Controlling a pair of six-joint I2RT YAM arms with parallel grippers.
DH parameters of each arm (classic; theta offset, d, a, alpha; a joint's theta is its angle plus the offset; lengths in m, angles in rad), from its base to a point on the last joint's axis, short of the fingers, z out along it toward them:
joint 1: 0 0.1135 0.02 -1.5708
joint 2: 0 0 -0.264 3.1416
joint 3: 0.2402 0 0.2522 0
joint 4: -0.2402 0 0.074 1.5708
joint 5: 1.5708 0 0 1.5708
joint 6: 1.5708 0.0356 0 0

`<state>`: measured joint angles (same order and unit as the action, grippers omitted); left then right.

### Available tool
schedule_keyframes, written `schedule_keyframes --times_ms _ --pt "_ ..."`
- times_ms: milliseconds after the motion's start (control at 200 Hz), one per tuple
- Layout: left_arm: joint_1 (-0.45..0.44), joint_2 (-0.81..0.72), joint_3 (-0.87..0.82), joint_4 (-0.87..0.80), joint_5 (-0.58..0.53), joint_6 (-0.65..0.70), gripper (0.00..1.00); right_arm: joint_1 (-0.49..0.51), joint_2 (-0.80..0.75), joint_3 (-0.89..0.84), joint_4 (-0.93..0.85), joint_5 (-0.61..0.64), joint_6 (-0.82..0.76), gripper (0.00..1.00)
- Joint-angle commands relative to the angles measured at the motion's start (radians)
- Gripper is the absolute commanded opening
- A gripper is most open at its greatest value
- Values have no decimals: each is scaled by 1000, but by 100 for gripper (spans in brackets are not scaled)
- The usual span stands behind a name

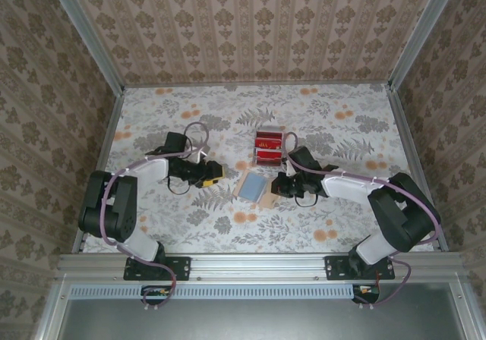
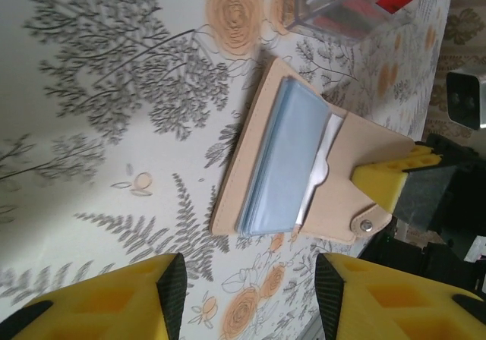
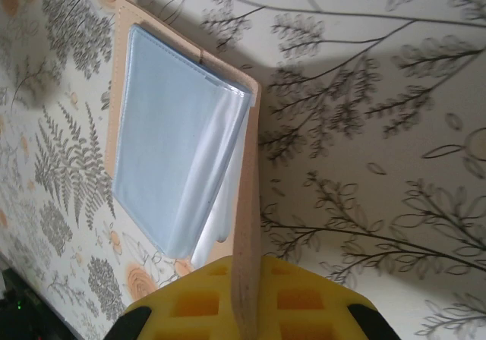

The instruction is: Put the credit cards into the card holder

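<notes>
The tan card holder (image 1: 254, 187) lies open mid-table, its pale blue plastic sleeves (image 2: 285, 158) facing up. My right gripper (image 1: 274, 186) is shut on the holder's right flap (image 3: 247, 203) and keeps it raised on edge; one of its yellow fingers (image 2: 386, 182) presses on that flap. My left gripper (image 1: 215, 174) stands open just left of the holder, with only tablecloth between its fingertips (image 2: 171, 291). The red credit cards (image 1: 267, 149) sit in a clear stand (image 2: 334, 10) just behind the holder, apart from both grippers.
A floral cloth (image 1: 334, 120) covers the table, which is walled by patterned panels and metal rails (image 1: 402, 150). The right arm (image 1: 357, 184) lies low across the right side. Open cloth lies in front of the holder and at the far left.
</notes>
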<state>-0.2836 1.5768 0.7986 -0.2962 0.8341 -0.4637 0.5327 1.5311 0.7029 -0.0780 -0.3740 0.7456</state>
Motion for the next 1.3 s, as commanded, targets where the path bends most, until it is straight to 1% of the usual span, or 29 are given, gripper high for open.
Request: schedule_keyframes --times_ms 0,120,230,300,425,575,590,620,745,815,875,930,1035,1215,1295 --pt "-28 25 4 52 -24 -26 51 -11 23 -8 22 37 14 4" --pt "-67 62 47 34 -44 -21 51 -17 54 -8 13 49 -1 4" --pt "-104 92 73 32 -86 -17 51 -20 72 -4 -6 71 -30 4" --pt "-120 120 93 22 -96 -19 51 -25 79 -5 -32 100 -49 4" --pt "-144 144 114 28 -122 -19 51 -47 92 -27 -32 110 -64 4" --pt "-167 180 144 47 -103 -34 51 -54 130 -26 -19 111 -75 5" --pt "-193 185 147 51 -100 -35 51 -54 136 -26 -16 112 -75 5" --pt "-206 196 154 52 -98 -35 51 -54 143 -28 -10 114 -74 5" --pt "-223 230 178 34 -105 -35 51 -58 171 -36 10 112 -71 5" --pt "-224 232 180 25 -132 -28 52 -60 177 -44 20 106 -68 5" --pt "-227 233 197 -17 -166 -12 52 -59 179 -51 30 102 -64 5" --pt "-235 224 210 -57 -241 5 53 -59 177 -51 35 95 -62 5" --pt "-262 210 237 -100 -335 19 54 -59 170 -54 47 83 -57 5" --pt "-336 245 287 -130 -393 18 55 -59 156 -46 41 76 -57 5" --pt "-353 279 304 -134 -374 15 55 -59 147 -47 40 79 -57 5"
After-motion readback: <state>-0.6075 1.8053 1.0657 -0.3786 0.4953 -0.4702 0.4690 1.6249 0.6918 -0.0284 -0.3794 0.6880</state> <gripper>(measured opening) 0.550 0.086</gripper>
